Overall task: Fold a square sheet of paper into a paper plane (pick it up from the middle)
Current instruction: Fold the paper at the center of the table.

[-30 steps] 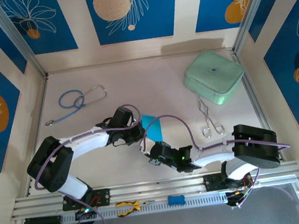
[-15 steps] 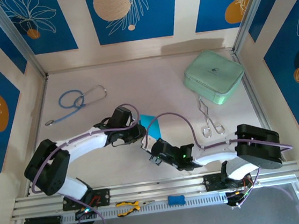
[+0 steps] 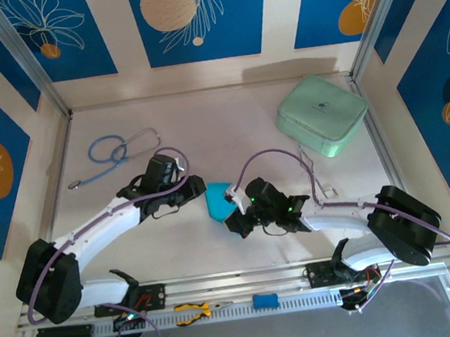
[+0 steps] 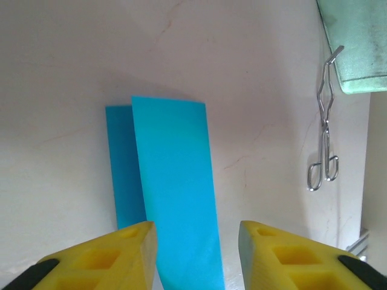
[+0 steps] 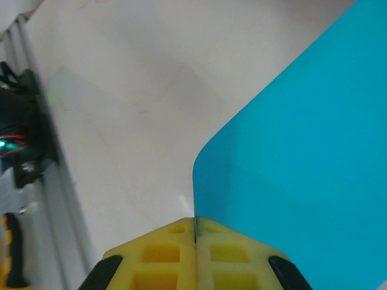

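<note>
Right gripper [image 5: 195, 231]: you have its yellow pads clenched flat together on the lifted edge of the square sheet of paper [image 5: 302, 151], at bottom centre of the right wrist view.

Left gripper [image 4: 196, 241]: released, with the jaws standing apart at the lower edge of the left wrist view and the blue strip running between them. I cannot tell whether either pad touches it.

Location: from above, the sheet sits mid-frame, between your two grippers.

Progress (my judgement): early.
- The sheet reads as a long rectangle, with a second layer peeking out on the left under the top flap. A first lengthwise fold looks laid over, but its edges are not lined up.
- No pointed nose and no wings yet.
- Left to do: square and press that crease, then fold the nose corners and the wings.

Materials:
- Paper: thin, matte, bright cyan. It bends in a smooth curve where lifted, with no sharp crease there.
- Pads: moulded yellow plastic with square recesses.
- Counter [image 4: 254, 72]: pale pinkish-white, faintly scuffed.
- Metal tongs [image 4: 323, 145], right of frame: slim bright steel with loop handles.
- Mint-green case [image 4: 357, 42], upper right just above the tongs: rounded corner, soft sheen.
</note>
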Tool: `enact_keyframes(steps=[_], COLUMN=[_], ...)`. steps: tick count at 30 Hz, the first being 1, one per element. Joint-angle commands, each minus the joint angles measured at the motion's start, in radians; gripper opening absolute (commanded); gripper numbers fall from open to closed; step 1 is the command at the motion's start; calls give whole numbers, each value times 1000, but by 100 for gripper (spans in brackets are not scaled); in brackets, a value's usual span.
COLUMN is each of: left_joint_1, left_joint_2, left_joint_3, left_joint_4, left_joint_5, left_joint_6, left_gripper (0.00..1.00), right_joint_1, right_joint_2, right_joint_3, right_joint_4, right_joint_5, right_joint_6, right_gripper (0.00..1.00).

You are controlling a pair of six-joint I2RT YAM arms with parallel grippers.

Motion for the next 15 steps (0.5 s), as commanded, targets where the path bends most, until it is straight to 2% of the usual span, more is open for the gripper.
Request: enact_keyframes(steps=[1,8,15], left_joint_1=[15,15,16], left_joint_2=[28,192,341], left_joint_3=[24,99,193], left_joint_4=[10,105,78], left_joint_5=[41,151,176], left_joint_6=[52,76,137], left_gripper=[35,24,20], right_joint_1=[-35,-58,-75], right_joint_2=[22,59,82], right_joint_3=[38,52,41], right_joint_4=[-25,-3,27], right_joint_5=[-215,-282,-315], right_joint_6=[62,106,135], right_gripper=[4,4,4])
